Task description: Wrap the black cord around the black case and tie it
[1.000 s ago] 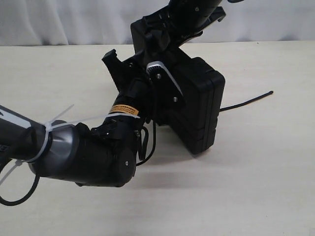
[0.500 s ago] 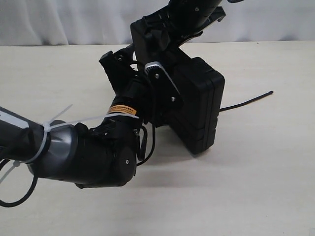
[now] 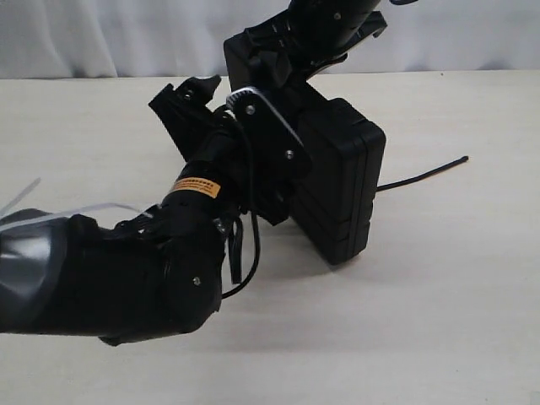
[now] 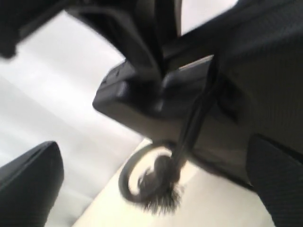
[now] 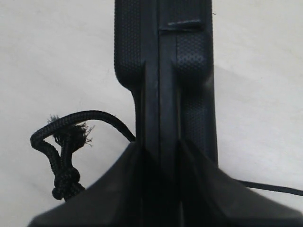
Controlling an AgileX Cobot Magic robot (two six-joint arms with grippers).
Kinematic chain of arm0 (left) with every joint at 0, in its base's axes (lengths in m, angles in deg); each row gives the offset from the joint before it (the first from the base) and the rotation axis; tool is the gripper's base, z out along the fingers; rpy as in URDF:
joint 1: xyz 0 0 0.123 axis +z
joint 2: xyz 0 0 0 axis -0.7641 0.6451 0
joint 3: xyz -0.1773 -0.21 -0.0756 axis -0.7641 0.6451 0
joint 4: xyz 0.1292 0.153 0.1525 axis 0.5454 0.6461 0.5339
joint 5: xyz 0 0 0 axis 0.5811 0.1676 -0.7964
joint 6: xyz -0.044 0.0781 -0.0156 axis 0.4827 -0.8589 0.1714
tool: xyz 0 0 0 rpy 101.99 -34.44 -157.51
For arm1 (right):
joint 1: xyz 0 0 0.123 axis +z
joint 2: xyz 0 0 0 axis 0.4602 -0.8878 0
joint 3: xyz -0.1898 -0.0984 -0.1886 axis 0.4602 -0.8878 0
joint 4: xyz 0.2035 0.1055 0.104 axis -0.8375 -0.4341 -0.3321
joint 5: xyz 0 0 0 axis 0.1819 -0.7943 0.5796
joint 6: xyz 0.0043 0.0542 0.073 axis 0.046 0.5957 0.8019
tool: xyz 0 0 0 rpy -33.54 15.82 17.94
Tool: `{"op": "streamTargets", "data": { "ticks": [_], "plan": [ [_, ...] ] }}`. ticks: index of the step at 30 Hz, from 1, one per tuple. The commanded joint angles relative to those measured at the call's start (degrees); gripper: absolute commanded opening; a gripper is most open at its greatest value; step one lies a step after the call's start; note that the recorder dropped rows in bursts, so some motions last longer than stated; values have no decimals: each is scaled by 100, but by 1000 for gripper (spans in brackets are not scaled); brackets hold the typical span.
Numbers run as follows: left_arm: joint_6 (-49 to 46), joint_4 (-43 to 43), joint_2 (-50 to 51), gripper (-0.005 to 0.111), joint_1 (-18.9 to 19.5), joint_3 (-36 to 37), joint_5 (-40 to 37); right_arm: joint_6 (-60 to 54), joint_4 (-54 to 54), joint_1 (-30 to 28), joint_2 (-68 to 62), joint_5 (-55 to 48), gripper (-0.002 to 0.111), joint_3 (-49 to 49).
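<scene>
Wrapping step; right gripper [image 5: 160, 146] clamped on case [image 3: 342, 181], held upright; left gripper [image 4: 154, 170] wide open, empty, frayed cord [image 5: 66, 177] end before it; next: grasp cord, draw round.

Matt pebbled plastic case [image 5: 189, 52], braided cord [image 5: 66, 178]

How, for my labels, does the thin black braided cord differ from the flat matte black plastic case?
The cord is thin, limp and frayed at its knotted end; the case is broad, rigid and pebble-textured. The cord trails loose; the case is clamped on edge by the right gripper. Both are black.
</scene>
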Motion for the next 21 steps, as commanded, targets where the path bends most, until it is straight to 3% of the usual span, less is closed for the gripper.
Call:
{"op": "streamTargets", "data": {
  "ticks": [1, 6, 12, 21],
  "plan": [
    [79, -31, -207, 99, -34, 367, -20, -37, -17, 0, -62, 16, 4, -44],
    [575, 72, -229, 99, 161, 479, -128, -37, -17, 0, -62, 5, 4, -44],
    [1371, 752, -229, 98, 574, 479, -843, -37, 107, 0, -62, -9, 4, -44],
    [2044, 2157, -229, 98, 1507, 479, -1440, -37, 107, -8, -62, 14, 4, -44]
  ]
}}
